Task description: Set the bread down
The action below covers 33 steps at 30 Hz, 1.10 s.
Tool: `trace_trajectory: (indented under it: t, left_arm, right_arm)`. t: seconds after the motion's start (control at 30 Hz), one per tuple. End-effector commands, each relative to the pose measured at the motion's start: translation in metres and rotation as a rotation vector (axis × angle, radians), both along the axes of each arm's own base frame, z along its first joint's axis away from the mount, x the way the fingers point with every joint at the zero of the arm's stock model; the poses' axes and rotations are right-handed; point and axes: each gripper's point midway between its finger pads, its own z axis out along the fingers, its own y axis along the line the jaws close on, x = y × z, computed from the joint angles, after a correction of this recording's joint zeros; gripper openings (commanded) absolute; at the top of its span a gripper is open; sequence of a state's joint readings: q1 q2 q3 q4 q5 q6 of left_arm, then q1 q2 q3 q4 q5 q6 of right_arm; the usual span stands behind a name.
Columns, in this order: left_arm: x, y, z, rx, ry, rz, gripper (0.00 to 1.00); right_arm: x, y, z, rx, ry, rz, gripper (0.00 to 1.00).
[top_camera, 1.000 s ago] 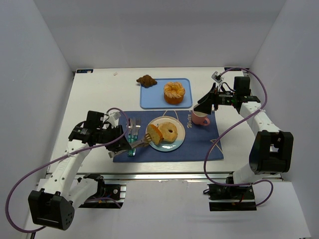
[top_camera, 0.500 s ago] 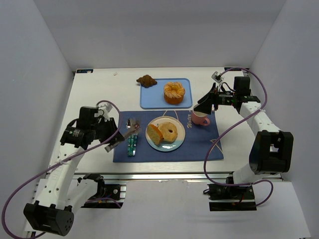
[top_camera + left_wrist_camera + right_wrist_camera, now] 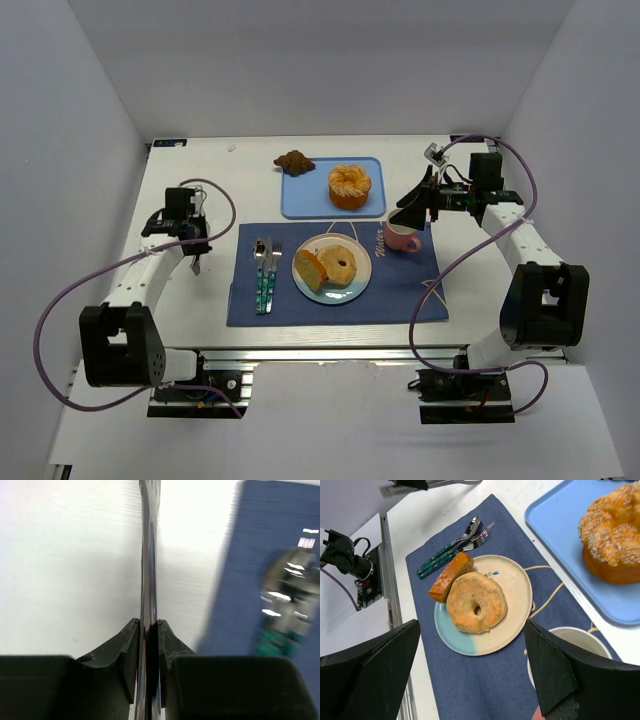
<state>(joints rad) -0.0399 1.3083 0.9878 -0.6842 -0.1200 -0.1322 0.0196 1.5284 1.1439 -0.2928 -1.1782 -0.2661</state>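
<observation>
While the L gripper [image 3: 148, 626] clamped a pair of metal tongs [image 3: 149, 555] off the mat's [image 3: 400, 290] left edge, the bread ring [image 3: 341, 267] & wedge [image 3: 310, 270] sat touching on the plate [image 3: 355, 291]. The wide-open R gripper [image 3: 405, 217] hovered nearer, w/ wedge on its far side.

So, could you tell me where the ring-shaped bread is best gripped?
Probably from above, pinching the rim of the ring bread on the side away from the wedge slice, one finger in the hole: it lies flat on the plate, the slice against its other edge.
</observation>
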Motion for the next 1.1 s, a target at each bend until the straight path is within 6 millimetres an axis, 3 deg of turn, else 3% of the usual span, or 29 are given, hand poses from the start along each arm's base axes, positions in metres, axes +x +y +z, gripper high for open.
trace_trajectory:
  t: [0.0, 0.03, 0.1, 0.2, 0.3, 0.43, 0.57, 0.67, 0.73, 0.77, 0.83, 0.87, 0.93, 0.97, 1.0, 1.07]
  left_arm:
    - [0.034, 0.047, 0.010, 0.195, -0.169, -0.023, 0.27]
    - [0.029, 0.053, -0.001, 0.233, -0.153, -0.044, 0.28]
    - [0.034, 0.065, -0.004, 0.287, -0.192, -0.054, 0.36]
    - [0.024, 0.072, -0.034, 0.312, -0.157, -0.075, 0.48]
    - [0.014, 0.072, -0.060, 0.292, -0.083, -0.093, 0.52]
    - [0.006, 0.074, -0.068, 0.293, -0.083, -0.057, 0.66]
    - [0.003, 0.077, -0.064, 0.296, -0.091, -0.023, 0.72]
    - [0.003, 0.084, -0.048, 0.298, -0.129, 0.050, 0.81]
    - [0.007, 0.089, -0.027, 0.288, -0.181, 0.126, 0.88]
    - [0.004, 0.090, -0.014, 0.284, -0.200, 0.156, 0.96]
    - [0.013, 0.086, 0.017, 0.227, -0.275, 0.204, 0.98]
    - [0.009, 0.080, 0.023, 0.194, -0.260, 0.197, 0.98]
    - [0.020, 0.059, 0.060, 0.066, -0.350, 0.174, 0.98]
    - [0.017, 0.050, 0.066, 0.022, -0.343, 0.150, 0.98]
    - [0.018, 0.040, 0.086, -0.038, -0.396, 0.143, 0.98]
    - [0.017, 0.012, 0.102, -0.164, -0.446, 0.055, 0.98]
  right_arm:
    - [0.004, -0.001, 0.021, 0.003, -0.081, 0.020, 0.89]
    - [0.004, -0.001, 0.020, 0.004, -0.078, 0.018, 0.89]
    - [0.004, -0.002, 0.020, 0.003, -0.070, 0.014, 0.89]
    - [0.004, -0.002, 0.019, 0.003, -0.063, 0.011, 0.89]
    - [0.007, -0.002, 0.020, -0.002, -0.066, 0.007, 0.89]
    - [0.009, -0.003, 0.021, -0.008, -0.059, 0.009, 0.89]
    - [0.010, -0.002, 0.024, -0.011, -0.066, 0.011, 0.89]
    - [0.009, -0.003, 0.024, -0.016, -0.066, 0.010, 0.89]
    - [0.011, -0.006, 0.023, -0.042, -0.073, -0.005, 0.89]
    - [0.011, -0.007, 0.023, -0.056, -0.064, -0.021, 0.89]
    - [0.024, -0.015, 0.016, -0.110, -0.027, -0.120, 0.89]
    - [0.031, -0.019, 0.014, -0.125, 0.031, -0.188, 0.89]
    - [0.052, -0.038, 0.008, -0.214, 0.063, -0.354, 0.89]
    - [0.057, -0.042, 0.010, -0.226, 0.063, -0.404, 0.90]
    - [0.063, -0.045, 0.011, -0.233, 0.027, -0.428, 0.89]
    - [0.073, -0.051, 0.013, -0.253, -0.010, -0.466, 0.89]
